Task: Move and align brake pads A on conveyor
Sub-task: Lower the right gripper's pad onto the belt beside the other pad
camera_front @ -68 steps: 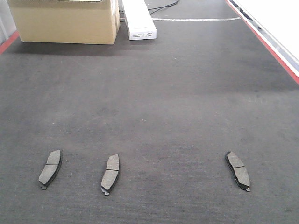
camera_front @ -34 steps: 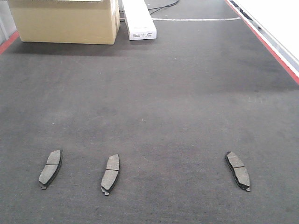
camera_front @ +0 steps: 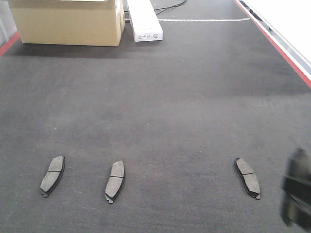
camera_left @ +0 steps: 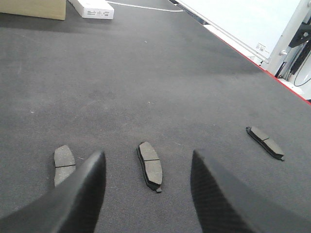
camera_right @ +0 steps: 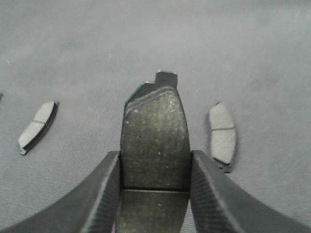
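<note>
Dark charcoal textured conveyor belt (camera_front: 160, 107) fills the front view, and a blurred dark shape, the right gripper (camera_front: 297, 196) with its load, has newly appeared at the lower right edge, where half a second ago there was only bare belt. The three flat dark-grey curved brake pads (camera_front: 52, 175) (camera_front: 115, 181) (camera_front: 248, 177) lying in a row across the lower part of the frame have not moved. In the right wrist view the right gripper (camera_right: 154, 167) is clamped on a fourth dark-grey grooved brake pad (camera_right: 155, 136), held lengthwise between the black fingers (camera_right: 104, 194), above the belt, with one pad lying to the lower left and another just to the right. The left gripper (camera_left: 146, 167) hangs with its fingers spread wide and empty outside the front view. At the upper left stand a tan cardboard box (camera_front: 65, 22) and a long white carton (camera_front: 144, 20); a red edge stripe (camera_front: 277, 46) and white side rail (camera_front: 291, 22) run down the upper right.
</note>
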Controlling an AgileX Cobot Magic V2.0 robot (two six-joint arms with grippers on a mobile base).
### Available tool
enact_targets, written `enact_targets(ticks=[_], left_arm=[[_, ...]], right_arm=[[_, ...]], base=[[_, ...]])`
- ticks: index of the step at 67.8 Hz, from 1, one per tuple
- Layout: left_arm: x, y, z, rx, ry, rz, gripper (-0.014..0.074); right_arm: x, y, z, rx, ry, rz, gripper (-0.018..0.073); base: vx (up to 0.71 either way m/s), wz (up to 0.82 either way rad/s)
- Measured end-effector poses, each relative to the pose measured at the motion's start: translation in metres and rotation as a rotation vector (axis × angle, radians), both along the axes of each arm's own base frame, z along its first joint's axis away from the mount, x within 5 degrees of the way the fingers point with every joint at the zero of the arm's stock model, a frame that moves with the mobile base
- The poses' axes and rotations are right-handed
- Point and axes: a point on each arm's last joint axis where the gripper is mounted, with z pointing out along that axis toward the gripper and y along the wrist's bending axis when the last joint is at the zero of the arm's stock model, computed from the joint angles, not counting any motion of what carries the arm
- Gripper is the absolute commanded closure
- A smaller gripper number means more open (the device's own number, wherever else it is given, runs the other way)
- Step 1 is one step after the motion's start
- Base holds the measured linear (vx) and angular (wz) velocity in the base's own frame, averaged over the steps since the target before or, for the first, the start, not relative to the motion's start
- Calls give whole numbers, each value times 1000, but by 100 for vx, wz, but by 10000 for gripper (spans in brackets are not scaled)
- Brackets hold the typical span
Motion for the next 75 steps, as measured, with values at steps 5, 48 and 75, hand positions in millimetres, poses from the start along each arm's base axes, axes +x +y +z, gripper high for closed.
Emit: enact_targets(ticks=[5,48,75], left_arm=[[0,0,0,0,0,0,225],[0,0,0,0,0,0,225],[0,0,0,0,0,0,225]], right_arm=[[22,9,1,-17,69,0,549],[181,76,-91,-133,642,-14,496],[204,116,-121,-195,711,33,330]], base=[[0,0],[0,0],[0,0]])
